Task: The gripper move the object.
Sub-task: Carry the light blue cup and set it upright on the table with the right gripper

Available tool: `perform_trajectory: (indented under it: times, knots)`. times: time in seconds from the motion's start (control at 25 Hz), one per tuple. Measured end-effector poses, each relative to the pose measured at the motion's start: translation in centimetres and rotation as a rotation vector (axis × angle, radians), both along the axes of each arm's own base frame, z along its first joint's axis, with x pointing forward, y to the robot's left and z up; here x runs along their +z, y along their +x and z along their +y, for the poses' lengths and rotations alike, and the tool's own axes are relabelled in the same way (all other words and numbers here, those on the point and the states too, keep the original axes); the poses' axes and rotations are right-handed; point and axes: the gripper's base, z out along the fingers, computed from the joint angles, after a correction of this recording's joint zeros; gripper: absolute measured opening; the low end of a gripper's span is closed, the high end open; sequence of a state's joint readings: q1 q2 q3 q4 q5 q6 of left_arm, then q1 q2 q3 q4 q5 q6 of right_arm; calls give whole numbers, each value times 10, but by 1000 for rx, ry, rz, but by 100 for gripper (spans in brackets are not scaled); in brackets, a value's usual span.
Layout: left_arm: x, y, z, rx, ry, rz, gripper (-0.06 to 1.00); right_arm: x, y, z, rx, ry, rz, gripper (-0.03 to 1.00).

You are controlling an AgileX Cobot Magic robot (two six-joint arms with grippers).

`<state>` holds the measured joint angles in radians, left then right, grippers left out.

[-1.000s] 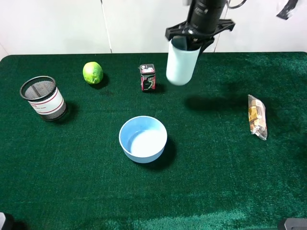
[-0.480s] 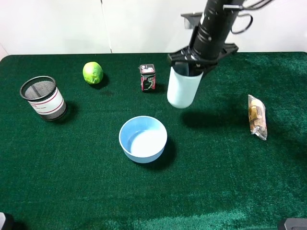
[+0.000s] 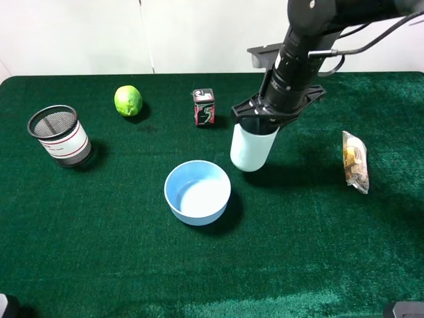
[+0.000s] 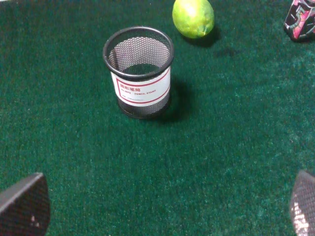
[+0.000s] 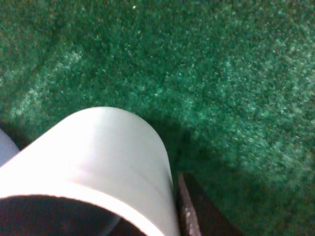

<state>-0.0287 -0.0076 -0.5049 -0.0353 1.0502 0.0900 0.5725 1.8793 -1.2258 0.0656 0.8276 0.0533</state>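
Observation:
The tall pale blue-green cup (image 3: 252,147) hangs upright from my right gripper (image 3: 260,114), which is shut on its rim. The cup's base is low over the green cloth, just right of and behind the light blue bowl (image 3: 197,192); I cannot tell if it touches the cloth. In the right wrist view the cup's wall (image 5: 98,147) fills the near field, with one dark finger (image 5: 187,217) against its outside. My left gripper (image 4: 163,204) is open and empty, well short of the black mesh cup (image 4: 140,71).
A lime (image 3: 128,100) and a small red-black box (image 3: 204,106) sit at the back. The mesh cup (image 3: 59,136) stands at the left. A wrapped snack (image 3: 354,161) lies at the right. The table's back edge meets a white wall.
My right arm has come down and slightly forward with the cup, from high over the back of the table to low beside the bowl. The left arm has not moved.

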Motion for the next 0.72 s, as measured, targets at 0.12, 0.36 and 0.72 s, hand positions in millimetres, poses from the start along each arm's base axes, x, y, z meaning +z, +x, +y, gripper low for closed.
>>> perform_trajectory:
  times: [0.12,0.36,0.72]
  knots:
    - [0,0,0,0,0,0,99,-2,-4,7,21,10,-17,2]
    - [0,0,0,0,0,0,99,-3,-3,9,31,15,-52,2]
    - [0,0,0,0,0,0,99,-19,-11,1,47,-18,-52,2]
